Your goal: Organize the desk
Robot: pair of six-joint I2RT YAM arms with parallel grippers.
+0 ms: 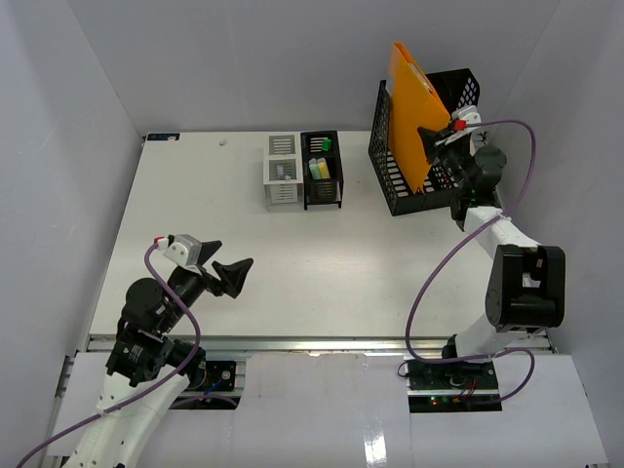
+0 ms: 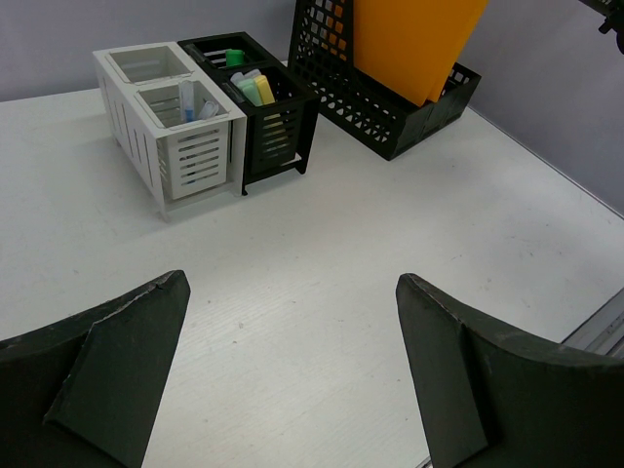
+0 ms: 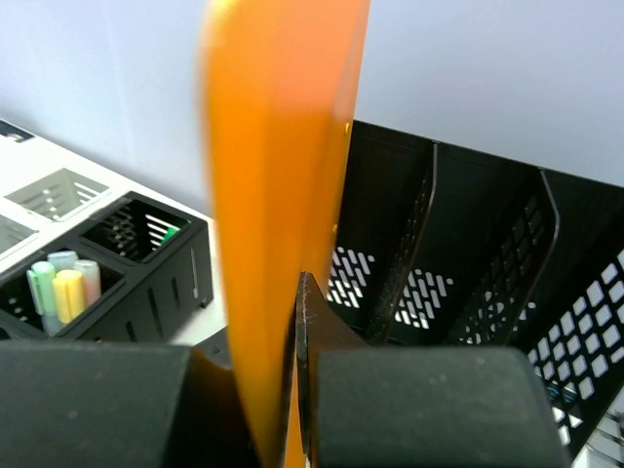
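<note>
Arms (image 1: 526, 283) white links, black joints; purple cables (image 1: 410, 322); black wedge jaws; red tab (image 1: 458, 125) at right wrist

A flat white rectangular desk (image 1: 292, 253) is enclosed on three sides by smooth white panel walls (image 1: 292, 58); lighting is diffuse.

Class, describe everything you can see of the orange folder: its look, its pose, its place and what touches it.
The orange folder is thin, flat and smooth, plastic or card by its look, with a rounded top corner. It stands nearly upright, its lower part inside the black mesh file rack at the far right of the desk, its top rising well above the rack. The right gripper is shut on its edge. Whether it rests on the rack's floor is hidden.
</note>
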